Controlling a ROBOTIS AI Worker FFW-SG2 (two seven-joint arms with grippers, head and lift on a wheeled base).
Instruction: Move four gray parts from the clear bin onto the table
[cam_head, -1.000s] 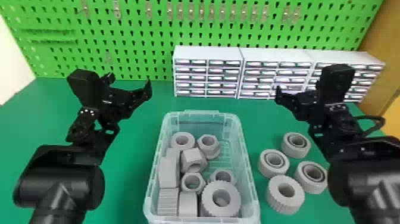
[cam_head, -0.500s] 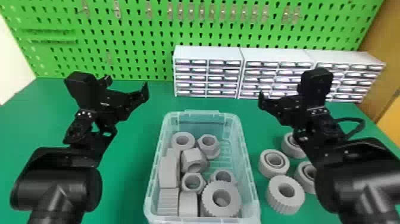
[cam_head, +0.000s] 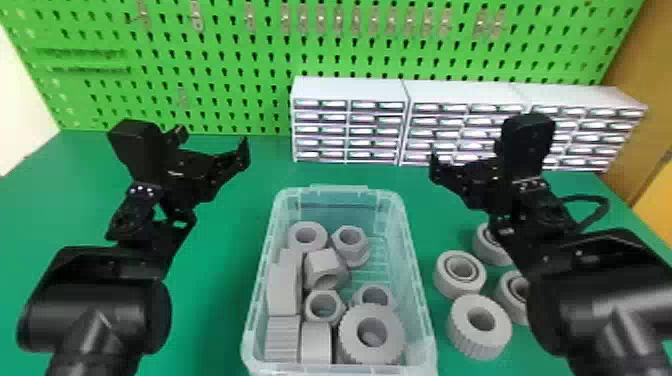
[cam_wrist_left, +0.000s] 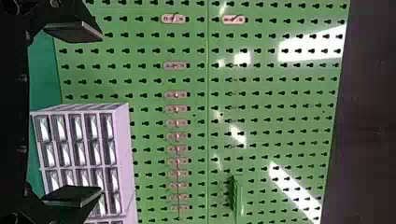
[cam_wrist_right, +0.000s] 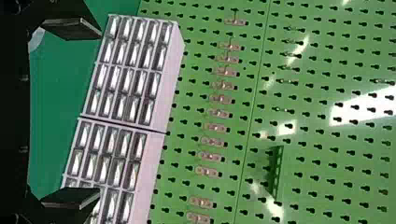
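“Judging by the table (cam_head: 210, 320), which step is in hand?”

“Probably the last. Four parts (cam_head: 442, 286) sit on it, beside the bin (cam_head: 340, 369), on the robot's right: one ribbed ring (cam_head: 462, 332) and three bearings (cam_head: 505, 301) farther off. That matches the count asked for.”

“And the grippers?”

“Both empty. The left gripper (cam_wrist_left: 100, 114) has its two fingers spread wide toward the pegboard (cam_wrist_left: 261, 93). The right gripper (cam_wrist_right: 98, 113) is spread as well, raised before the drawers (cam_wrist_right: 154, 140).”

“What does the next move call for, then?”

“No further grasp, by the look of it; just keeping clear of the four. The right arm (cam_head: 595, 285) partly covers two bearings in the head view, so a careless lowering there might knock them.”

“Which way do they point?”

“Up. Each lies flat on an end face, hole upward, its axis roughly upright. All are squat, with no clear long side lying along the table.”

“How about the bin?”

“Its long axis runs away from the robot, toward the pegboard. Inside, at the near end, a big ring (cam_head: 355, 345) has its hole up, while a tipped nut (cam_head: 320, 262) beyond it turns its hole toward the robot.”
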